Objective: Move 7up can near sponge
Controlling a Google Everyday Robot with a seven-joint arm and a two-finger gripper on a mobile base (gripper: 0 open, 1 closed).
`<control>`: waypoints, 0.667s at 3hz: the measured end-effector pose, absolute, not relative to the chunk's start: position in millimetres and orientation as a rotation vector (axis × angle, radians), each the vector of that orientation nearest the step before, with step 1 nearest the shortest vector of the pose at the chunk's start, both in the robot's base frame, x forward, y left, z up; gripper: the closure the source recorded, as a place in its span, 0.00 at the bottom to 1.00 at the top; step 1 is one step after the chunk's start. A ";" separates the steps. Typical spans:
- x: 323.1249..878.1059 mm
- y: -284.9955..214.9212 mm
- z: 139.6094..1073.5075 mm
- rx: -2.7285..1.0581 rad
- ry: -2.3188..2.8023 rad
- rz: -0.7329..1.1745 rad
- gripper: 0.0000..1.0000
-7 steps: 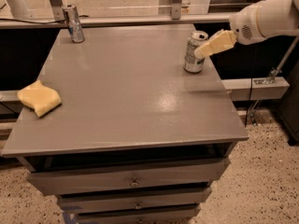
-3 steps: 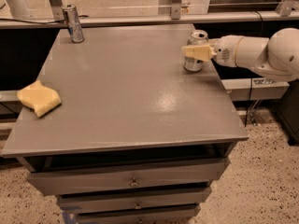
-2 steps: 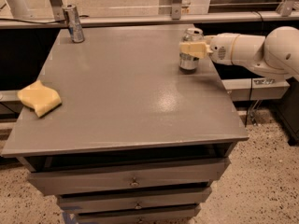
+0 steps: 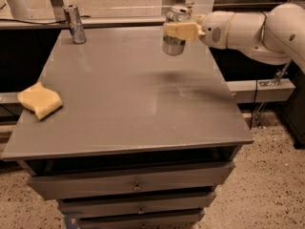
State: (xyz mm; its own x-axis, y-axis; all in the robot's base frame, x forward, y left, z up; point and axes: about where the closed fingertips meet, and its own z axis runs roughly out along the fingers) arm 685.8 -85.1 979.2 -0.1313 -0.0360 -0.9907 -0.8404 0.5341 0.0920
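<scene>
Sponge lies at the left edge of the gray drawer table. A slim silver-blue can stands upright at the back left corner. Well to the right, the 7up can hangs above the tabletop, pinched in the gripper, whose white arm enters from the right.

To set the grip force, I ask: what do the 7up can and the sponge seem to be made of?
7up can: thin metal, likely aluminium; silvery, shiny top. It hangs above the far right of the table, clamped in the pincer. Sponge: soft foam, apparently; matt pale yellow, wavy bent edges.
</scene>
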 end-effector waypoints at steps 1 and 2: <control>683.3 -81.2 982.3 -0.780 1.552 0.838 1.00; 677.8 -75.0 976.6 -0.794 1.558 0.873 1.00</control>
State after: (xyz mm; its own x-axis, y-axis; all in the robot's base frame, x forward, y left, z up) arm 677.8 -75.0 976.6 -0.1469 -0.0310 -0.9887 -0.8594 0.4990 0.1121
